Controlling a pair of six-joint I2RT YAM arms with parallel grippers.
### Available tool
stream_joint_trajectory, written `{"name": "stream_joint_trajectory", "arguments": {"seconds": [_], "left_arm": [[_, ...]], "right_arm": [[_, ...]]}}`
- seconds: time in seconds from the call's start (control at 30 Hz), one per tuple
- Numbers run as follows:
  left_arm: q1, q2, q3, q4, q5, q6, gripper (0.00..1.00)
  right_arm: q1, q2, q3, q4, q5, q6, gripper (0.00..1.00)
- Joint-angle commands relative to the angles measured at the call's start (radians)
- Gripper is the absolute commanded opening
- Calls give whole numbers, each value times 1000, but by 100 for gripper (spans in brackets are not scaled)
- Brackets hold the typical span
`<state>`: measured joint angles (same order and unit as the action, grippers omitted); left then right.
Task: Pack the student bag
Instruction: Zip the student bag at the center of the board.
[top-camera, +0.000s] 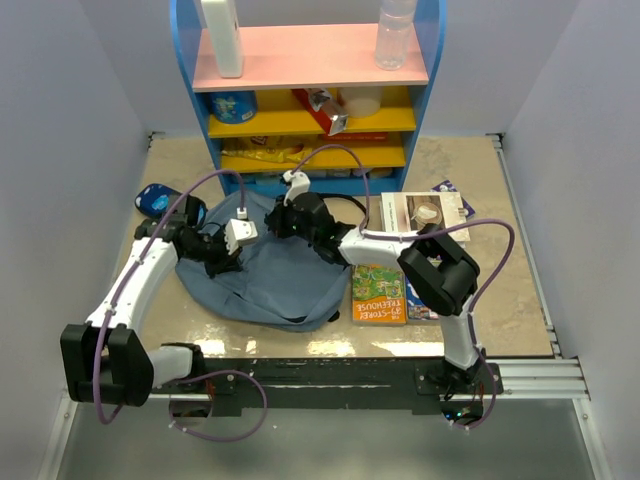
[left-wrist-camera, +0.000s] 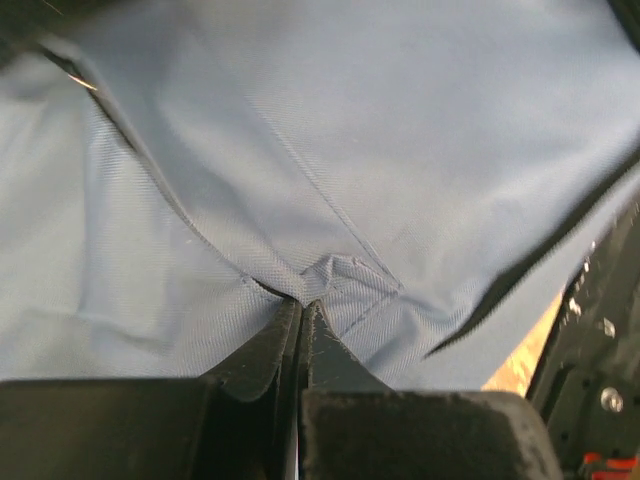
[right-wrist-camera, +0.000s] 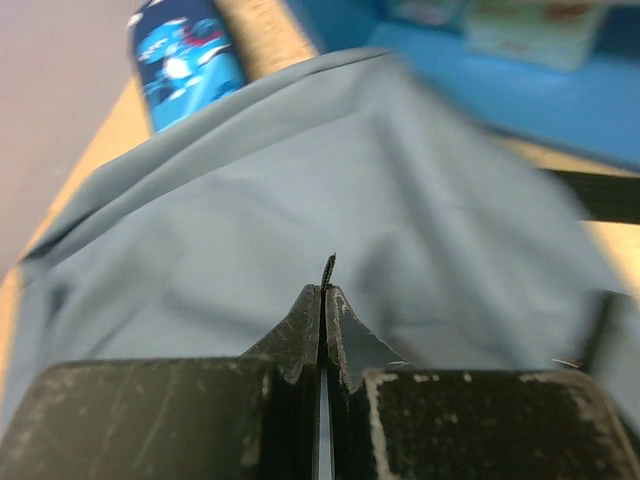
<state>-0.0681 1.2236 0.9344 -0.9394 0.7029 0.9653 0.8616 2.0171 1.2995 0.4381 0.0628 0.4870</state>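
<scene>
Left gripper: clenched on a puckered fold of the student bag. The left wrist view is filled with slate-blue fabric, bunched right at the fingertips. In the top view the left gripper sits on the bag's left edge.

Right gripper: jaws pressed together, with a thin dark strip sticking out from between the tips. Can't tell what the strip is. Blue fabric lies behind it, blurred toward the right of the frame. In the top view the right gripper is over the bag's upper edge.

Student bag: lying slumped on the table at centre frame, just in front of the blue shelf unit. A black strap trails off at its upper right.

Around it:
- The small bright-blue pouch is just beside the bag's upper-left corner. It also shows at the upper left of the right wrist view.
- The green-covered book lies flat just beside the bag's right edge.
- The open booklet is just above the book, partly under the right arm.
- A white bottle and a clear bottle stand on the shelf's pink top board.
</scene>
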Motion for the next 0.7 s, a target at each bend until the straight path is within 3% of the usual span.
{"name": "stream_joint_trajectory", "arguments": {"seconds": [0.0, 0.57, 0.6, 0.67], "left_arm": [[-7, -32, 30, -202, 20, 113, 0], [-7, -10, 67, -375, -19, 265, 0], [-7, -12, 64, -365, -38, 260, 0], [-7, -9, 64, -339, -59, 225, 0]], "right_arm": [[-64, 6, 92, 18, 141, -93, 0], [-125, 135, 233, -160, 293, -148, 1], [-127, 123, 245, -188, 289, -146, 21], [-127, 85, 227, -211, 289, -133, 40]]}}
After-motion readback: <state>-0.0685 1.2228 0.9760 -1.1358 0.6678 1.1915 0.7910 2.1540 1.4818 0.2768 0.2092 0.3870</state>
